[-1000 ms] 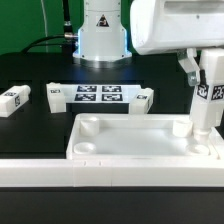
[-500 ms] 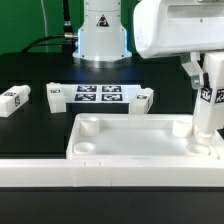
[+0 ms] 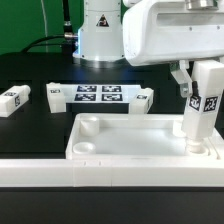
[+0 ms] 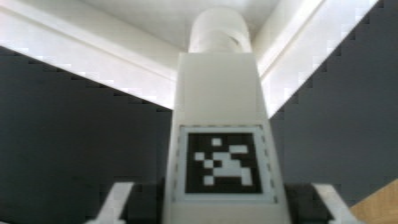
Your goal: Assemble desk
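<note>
Fingers (image 4: 119,203) of the gripper (image 4: 222,206) are pressing against both sides of a white square leg, gripping it near its upper end. In the wrist view this held leg (image 4: 222,110) is running away from the camera, showing a black-and-white tag (image 4: 222,166) on its facing side and a rounded peg at its far end.

In the exterior view the gripper (image 3: 199,80) is holding the held leg (image 3: 198,112) nearly upright, its top leaning slightly toward the exterior view's right. The leg's lower end is meeting the tabletop (image 3: 130,153) at the near corner on the exterior view's right; how deeply it is sitting in that corner's socket cannot be told. The tabletop is lying rim-up on the black table (image 3: 30,130), just behind the long white bar (image 3: 100,172). Three round sockets are showing open: far left socket (image 3: 88,124), near left socket (image 3: 85,148) and far right socket (image 3: 180,127).

Behind the tabletop, three more legs are lying flat on the table. One loose leg (image 3: 13,100) is resting well apart at the exterior view's left. A second loose leg (image 3: 55,95) and a third loose leg (image 3: 144,98) are lying just beside either end of the marker board (image 3: 98,95). Beyond them the robot base (image 3: 100,35) is standing.
</note>
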Controlling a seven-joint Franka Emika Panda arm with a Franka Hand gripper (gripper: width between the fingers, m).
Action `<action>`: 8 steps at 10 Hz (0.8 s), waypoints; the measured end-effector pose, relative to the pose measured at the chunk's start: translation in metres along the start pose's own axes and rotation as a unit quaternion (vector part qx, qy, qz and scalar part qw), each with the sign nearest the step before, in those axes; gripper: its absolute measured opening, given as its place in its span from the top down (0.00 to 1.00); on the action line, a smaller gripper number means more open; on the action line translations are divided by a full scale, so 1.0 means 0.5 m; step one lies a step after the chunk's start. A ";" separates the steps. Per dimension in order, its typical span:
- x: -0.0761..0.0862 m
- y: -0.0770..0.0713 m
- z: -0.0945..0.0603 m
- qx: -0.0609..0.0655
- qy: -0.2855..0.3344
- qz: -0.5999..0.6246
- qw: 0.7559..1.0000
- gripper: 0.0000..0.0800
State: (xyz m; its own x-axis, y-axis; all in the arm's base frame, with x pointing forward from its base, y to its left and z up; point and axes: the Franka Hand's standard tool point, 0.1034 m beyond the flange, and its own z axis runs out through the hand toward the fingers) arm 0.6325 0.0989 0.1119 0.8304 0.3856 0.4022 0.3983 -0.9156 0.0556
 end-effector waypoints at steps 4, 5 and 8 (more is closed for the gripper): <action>0.000 0.000 0.000 0.000 0.000 0.000 1.000 0.64; 0.000 -0.001 0.000 0.000 0.000 0.000 1.000 0.64; 0.000 -0.010 0.003 0.003 0.000 0.001 1.000 0.64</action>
State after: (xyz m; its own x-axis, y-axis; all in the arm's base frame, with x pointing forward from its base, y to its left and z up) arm 0.6309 0.1038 0.1104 0.8312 0.3843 0.4018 0.3992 -0.9155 0.0498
